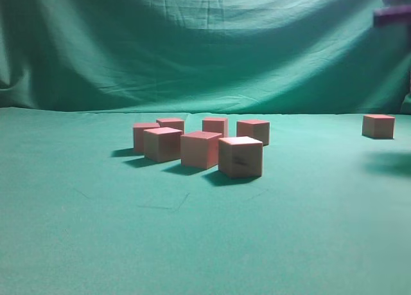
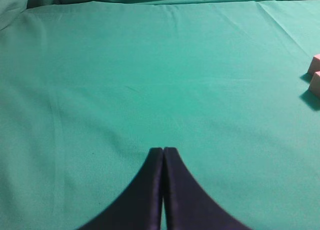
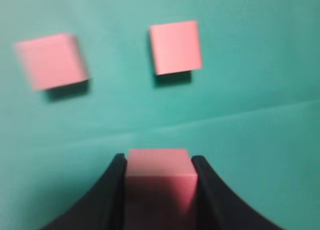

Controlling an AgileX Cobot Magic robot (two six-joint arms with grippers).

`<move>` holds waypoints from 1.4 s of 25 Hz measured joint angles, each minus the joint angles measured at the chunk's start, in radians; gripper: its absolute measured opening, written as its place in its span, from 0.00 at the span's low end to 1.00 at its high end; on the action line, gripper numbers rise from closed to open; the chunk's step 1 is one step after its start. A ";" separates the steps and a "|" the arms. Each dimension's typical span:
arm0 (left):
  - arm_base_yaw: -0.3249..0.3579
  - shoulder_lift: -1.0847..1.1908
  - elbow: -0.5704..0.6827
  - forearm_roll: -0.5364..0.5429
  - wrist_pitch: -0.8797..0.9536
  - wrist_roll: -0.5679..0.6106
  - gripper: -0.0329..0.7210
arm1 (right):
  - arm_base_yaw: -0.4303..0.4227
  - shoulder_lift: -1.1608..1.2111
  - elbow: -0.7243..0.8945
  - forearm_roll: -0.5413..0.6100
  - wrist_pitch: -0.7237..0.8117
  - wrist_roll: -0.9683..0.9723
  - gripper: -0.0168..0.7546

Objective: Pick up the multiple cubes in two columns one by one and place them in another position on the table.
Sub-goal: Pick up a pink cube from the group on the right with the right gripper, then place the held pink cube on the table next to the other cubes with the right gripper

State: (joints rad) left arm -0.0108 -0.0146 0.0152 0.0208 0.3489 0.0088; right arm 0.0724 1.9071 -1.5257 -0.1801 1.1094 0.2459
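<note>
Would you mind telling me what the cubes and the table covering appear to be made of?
The cubes look like wood: tan-pink sides with a dark, grain-like mark, sharp edges and matte reddish-pink tops, possibly painted. The table is covered in smooth green cloth, judging by its faint creases and dull, unreflective surface; what lies under the cloth cannot be seen.

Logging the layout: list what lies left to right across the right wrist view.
Blurred cube on the table → cube clamped in the right gripper → sharper cube.
</note>
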 joint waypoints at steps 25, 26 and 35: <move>0.000 0.000 0.000 0.000 0.000 0.000 0.04 | 0.866 -0.440 0.359 0.078 -0.026 -0.063 0.36; 0.000 0.000 0.000 0.000 0.000 0.000 0.04 | 0.880 -0.440 0.377 0.082 -0.057 -0.068 0.36; 0.000 0.000 0.000 0.000 0.000 0.000 0.04 | 0.901 -0.395 0.435 0.083 -0.173 -0.077 0.36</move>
State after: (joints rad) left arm -0.0108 -0.0146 0.0152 0.0208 0.3489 0.0088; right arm 0.9735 1.5121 -1.0910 -0.0973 0.9367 0.1688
